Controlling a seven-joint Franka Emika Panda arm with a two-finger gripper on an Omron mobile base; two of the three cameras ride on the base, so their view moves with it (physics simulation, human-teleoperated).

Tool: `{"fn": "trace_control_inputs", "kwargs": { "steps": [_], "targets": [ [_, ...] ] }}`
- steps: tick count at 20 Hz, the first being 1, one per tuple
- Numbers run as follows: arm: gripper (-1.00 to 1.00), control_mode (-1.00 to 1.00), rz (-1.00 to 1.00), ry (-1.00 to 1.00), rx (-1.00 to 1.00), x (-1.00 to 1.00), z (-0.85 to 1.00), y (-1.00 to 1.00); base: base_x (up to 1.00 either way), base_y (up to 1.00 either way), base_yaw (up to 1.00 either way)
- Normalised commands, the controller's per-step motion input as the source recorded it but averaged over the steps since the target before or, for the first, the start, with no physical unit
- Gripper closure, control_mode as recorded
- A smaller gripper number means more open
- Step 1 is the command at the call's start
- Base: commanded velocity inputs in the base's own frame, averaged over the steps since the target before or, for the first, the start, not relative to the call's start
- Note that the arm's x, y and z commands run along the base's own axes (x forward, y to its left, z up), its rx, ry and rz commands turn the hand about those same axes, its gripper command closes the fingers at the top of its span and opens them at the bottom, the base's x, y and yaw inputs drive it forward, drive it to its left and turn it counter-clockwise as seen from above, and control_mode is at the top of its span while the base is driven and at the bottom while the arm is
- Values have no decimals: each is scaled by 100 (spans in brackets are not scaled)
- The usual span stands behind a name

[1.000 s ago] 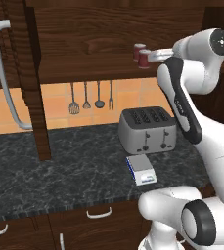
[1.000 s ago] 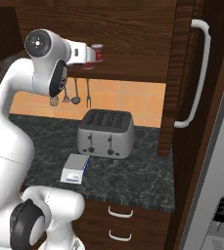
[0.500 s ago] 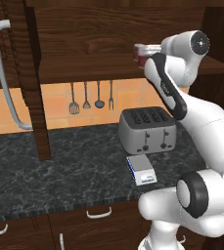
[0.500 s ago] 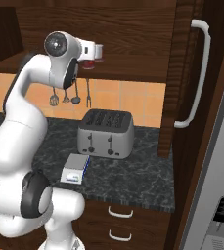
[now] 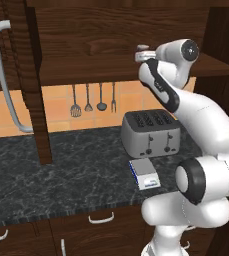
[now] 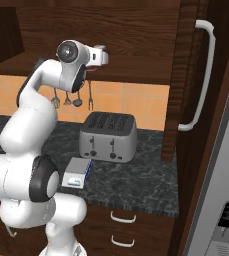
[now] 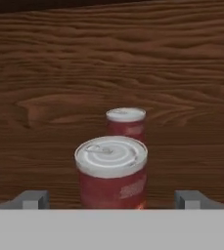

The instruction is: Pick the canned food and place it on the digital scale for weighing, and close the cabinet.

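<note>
An open dark brown wood-grain wall cabinet [image 5: 16, 75] hangs over a black marbled stone worktop [image 5: 61, 170], its left door swung out with a long silver bar handle.

On the cabinet's wooden shelf, seen from the hand, stands a small dark red cylindrical can with a silvery lid [image 7: 111, 171] (the nearer of two). A second red can with a paler top [image 7: 126, 122] stands just behind it, slightly to the right.

The white arm's two-finger gripper [image 7: 111, 199] is raised to shelf height. Its small dark fingertips [image 7: 33, 199] stand wide apart, one on either side of the near can, with clear gaps and nothing held.

Lower down, a small flat square scale with a pale grey top and blue edge [image 5: 143, 173] lies near the worktop's front edge. A silver four-slot toaster [image 5: 151, 132] sits just behind it, toward the back wall.
</note>
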Motion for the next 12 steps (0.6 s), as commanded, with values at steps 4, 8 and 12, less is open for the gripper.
{"fn": "trace_control_inputs", "kwargs": {
  "steps": [4,8,12],
  "targets": [
    [-100,-100,0,0,0,48,-33,0,0,0,0],
    [100,-100,0,0,0,48,-35,1,0,0,0],
    [100,-100,0,0,0,23,-16,1,0,0,0]
  ]
}}
